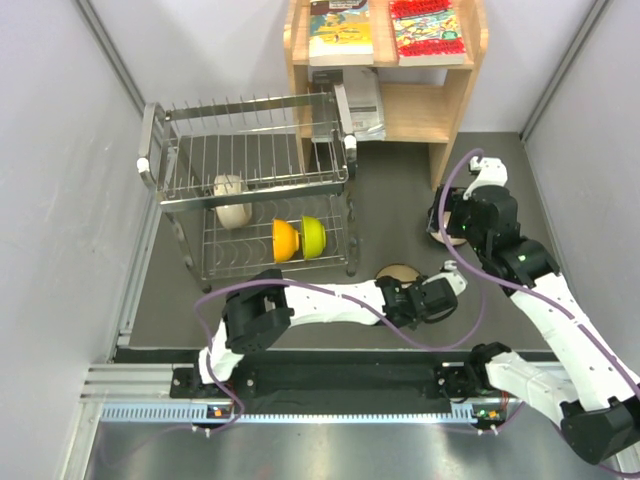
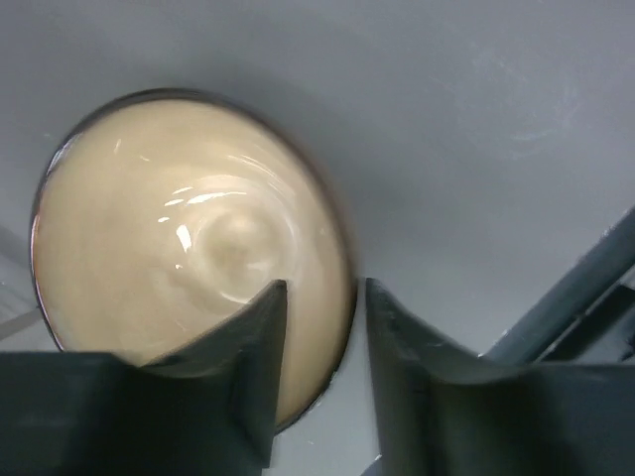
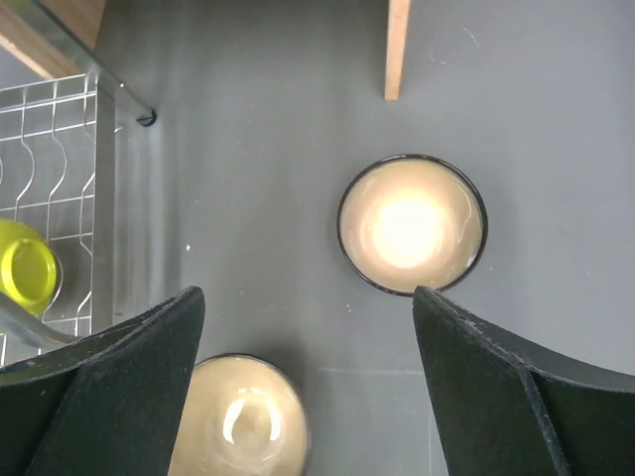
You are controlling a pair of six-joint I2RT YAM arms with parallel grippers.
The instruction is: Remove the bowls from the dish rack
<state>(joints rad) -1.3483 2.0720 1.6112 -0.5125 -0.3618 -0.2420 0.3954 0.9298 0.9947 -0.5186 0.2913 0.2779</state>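
Observation:
The steel wire dish rack holds a cream-white bowl, an orange bowl and a yellow-green bowl on its lower tier. A bowl with a pale inside and dark rim sits on the table. My left gripper is at its edge. In the left wrist view the gripper is slightly open, its fingers either side of that bowl's rim. My right gripper is wide open and empty, above a second pale-inside bowl. The first bowl shows lower left.
A wooden bookshelf with books stands behind the rack, and its leg shows in the right wrist view. The rack's corner with the yellow-green bowl is at that view's left. Grey walls close both sides.

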